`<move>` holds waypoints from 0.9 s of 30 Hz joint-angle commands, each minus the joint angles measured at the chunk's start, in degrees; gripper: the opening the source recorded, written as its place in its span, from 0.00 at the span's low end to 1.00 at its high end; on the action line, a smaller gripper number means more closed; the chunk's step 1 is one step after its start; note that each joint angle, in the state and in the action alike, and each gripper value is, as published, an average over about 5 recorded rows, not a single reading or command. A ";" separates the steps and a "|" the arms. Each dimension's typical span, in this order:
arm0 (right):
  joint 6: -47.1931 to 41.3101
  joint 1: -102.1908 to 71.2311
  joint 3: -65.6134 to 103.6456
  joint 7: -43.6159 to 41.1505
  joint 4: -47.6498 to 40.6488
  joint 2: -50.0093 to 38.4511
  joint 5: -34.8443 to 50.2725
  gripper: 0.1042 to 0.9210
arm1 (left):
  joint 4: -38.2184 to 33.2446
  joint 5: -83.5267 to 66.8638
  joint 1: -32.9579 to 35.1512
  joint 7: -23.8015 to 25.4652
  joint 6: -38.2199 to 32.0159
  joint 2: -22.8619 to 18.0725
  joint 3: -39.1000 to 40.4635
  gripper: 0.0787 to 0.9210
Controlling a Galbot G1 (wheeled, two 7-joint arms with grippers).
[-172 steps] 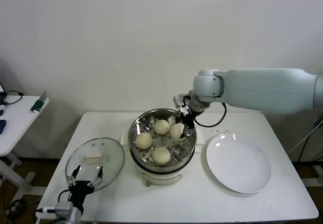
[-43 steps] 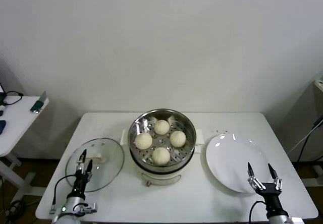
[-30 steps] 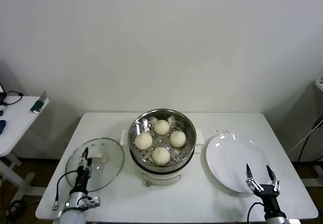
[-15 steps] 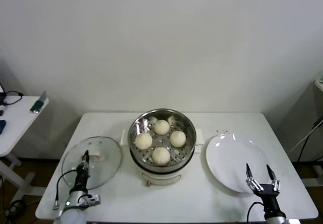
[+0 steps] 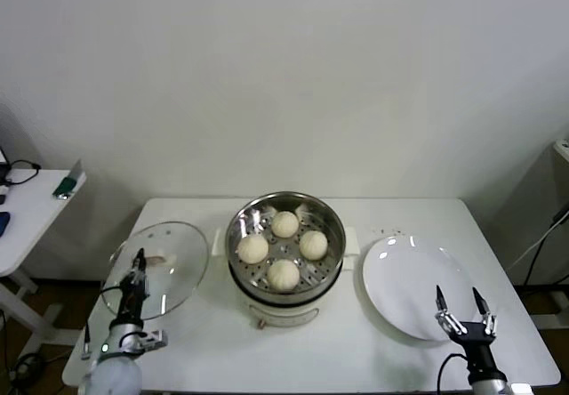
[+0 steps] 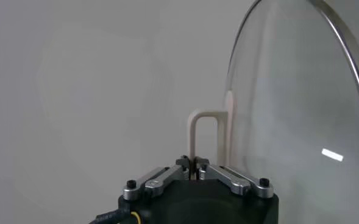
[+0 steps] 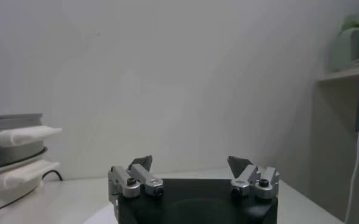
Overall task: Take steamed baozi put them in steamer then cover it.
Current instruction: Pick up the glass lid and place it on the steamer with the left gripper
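Observation:
Several cream-white baozi (image 5: 284,224) lie on the perforated floor of the shiny steamer (image 5: 286,195) at the table's middle. To its left the glass cover (image 5: 173,253) hangs tilted above the table. My left gripper (image 5: 139,258) is shut on the cover's cream bar handle (image 6: 202,122), and in the left wrist view its jaws (image 6: 193,161) pinch the bar while the glass (image 6: 295,109) stands on edge beside it. Near the table's front right, my right gripper (image 5: 462,309) stands open with nothing in it, also seen as the right gripper (image 7: 191,165) in its own wrist view.
A flat white plate (image 5: 418,288) lies right of the steamer, just beyond the right gripper. The steamer's cream side handle (image 7: 30,135) shows in the right wrist view. A small side table (image 5: 27,204) with a few items stands at the far left.
The left gripper has shut on the cover's handle. The cover has come up off the table, tilted and shifted a little to the left. The right gripper has moved from over the steamer to the front right.

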 commanded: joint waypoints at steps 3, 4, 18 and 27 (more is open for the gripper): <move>-3.00 0.02 0.82 1.66 0.78 -0.30 -4.24 0.88 | -26.77 -10.29 3.01 15.79 15.49 8.93 -0.84 0.06; -3.29 0.01 0.74 1.66 0.80 -0.32 -4.35 0.88 | -28.56 -10.44 3.01 17.32 17.09 9.47 -0.76 0.06; -3.82 0.81 -1.13 1.36 -0.09 -0.55 -5.49 0.88 | -37.46 3.72 -4.26 25.44 27.84 8.05 20.37 0.06; -3.17 1.85 -2.11 1.21 -0.98 -0.97 -5.51 0.88 | -34.87 15.49 -11.31 32.28 33.31 -1.50 33.52 0.06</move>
